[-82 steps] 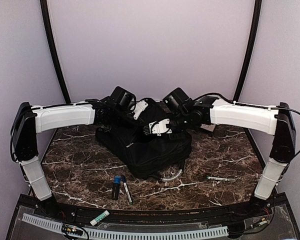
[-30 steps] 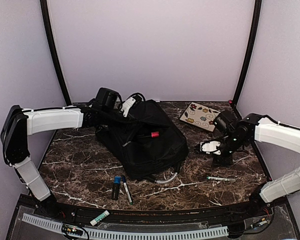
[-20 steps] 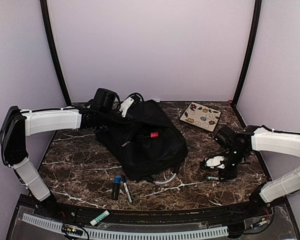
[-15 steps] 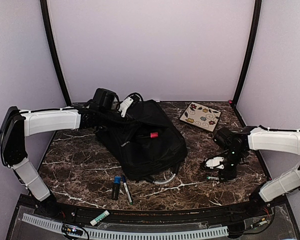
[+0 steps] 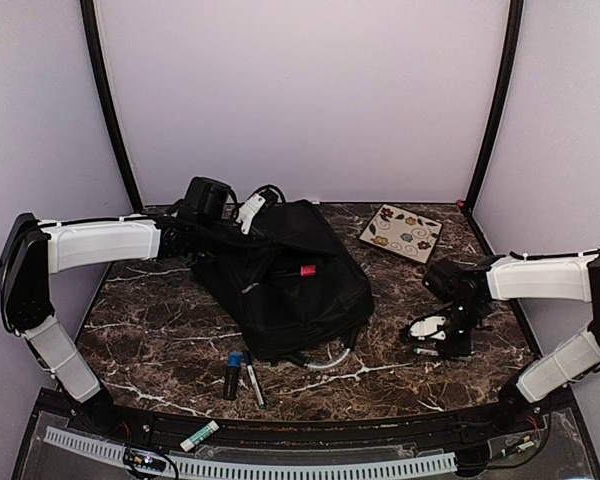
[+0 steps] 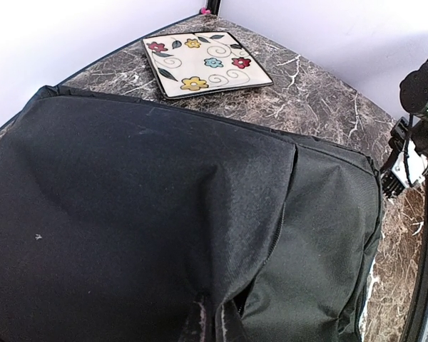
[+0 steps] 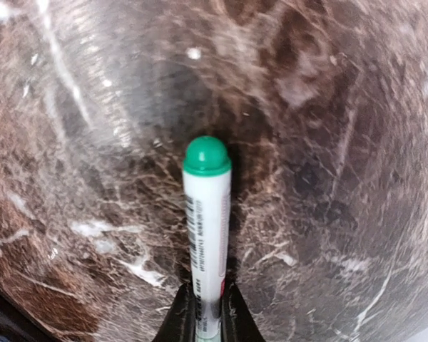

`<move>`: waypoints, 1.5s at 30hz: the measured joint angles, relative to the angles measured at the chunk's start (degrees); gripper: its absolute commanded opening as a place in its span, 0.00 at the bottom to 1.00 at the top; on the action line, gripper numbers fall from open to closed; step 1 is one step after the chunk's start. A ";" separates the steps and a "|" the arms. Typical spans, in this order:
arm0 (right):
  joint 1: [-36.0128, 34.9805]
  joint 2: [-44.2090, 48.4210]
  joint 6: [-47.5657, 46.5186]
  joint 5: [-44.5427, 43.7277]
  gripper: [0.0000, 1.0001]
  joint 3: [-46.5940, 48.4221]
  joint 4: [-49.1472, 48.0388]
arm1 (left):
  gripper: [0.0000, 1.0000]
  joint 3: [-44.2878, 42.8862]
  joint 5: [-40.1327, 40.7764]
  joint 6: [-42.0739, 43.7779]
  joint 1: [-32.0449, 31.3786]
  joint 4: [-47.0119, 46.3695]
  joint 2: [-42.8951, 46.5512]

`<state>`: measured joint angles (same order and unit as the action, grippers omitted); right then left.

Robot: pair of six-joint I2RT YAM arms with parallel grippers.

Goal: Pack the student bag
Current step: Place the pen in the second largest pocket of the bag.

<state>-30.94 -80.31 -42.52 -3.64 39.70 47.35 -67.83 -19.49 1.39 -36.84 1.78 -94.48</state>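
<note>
The black student bag (image 5: 285,285) lies in the middle of the marble table and fills the left wrist view (image 6: 143,214). My left gripper (image 5: 248,218) is at the edge of the flap over the bag's opening, shut on a fold of its fabric beside an open zipper slit (image 6: 271,242). My right gripper (image 5: 442,340) is low on the table right of the bag, shut on a white marker with a green cap (image 7: 206,214). The marker lies against the tabletop. A small red item (image 5: 307,270) shows inside the bag's opening.
A square flowered plate (image 5: 400,232) lies at the back right and also shows in the left wrist view (image 6: 205,63). A blue-capped marker (image 5: 232,373) and a pen (image 5: 253,381) lie in front of the bag. A green-tipped stick (image 5: 199,436) lies on the front ledge.
My right arm left the bag, swung right and came down onto the green-capped marker, closing on it. My left gripper pulled the bag's flap slightly left. The red item now shows.
</note>
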 measured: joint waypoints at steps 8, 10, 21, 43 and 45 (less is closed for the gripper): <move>-1.07 -3.91 2.21 4.81 0.03 18.88 5.29 | 0.00 0.02 -1.46 -1.27 0.37 -0.26 0.00; -2.27 -4.09 2.36 5.92 0.03 26.12 5.33 | 0.00 0.09 -2.19 -1.97 0.44 -0.50 0.00; -20.24 -10.01 -5.92 -3.39 0.01 43.34 -2.19 | 0.00 0.11 -6.95 -5.55 1.42 -0.90 -0.02; -26.08 -30.10 -17.68 -5.90 0.00 50.27 -16.87 | 0.00 0.11 -12.46 -8.11 3.74 -1.25 -0.02; -26.08 -30.88 -18.34 -5.88 0.00 49.86 -17.92 | 0.00 0.11 -12.70 -8.15 3.85 -1.25 -0.04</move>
<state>-57.01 -111.20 -60.86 -9.52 89.56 29.43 -67.72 -32.18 -6.76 -32.99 0.54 -94.52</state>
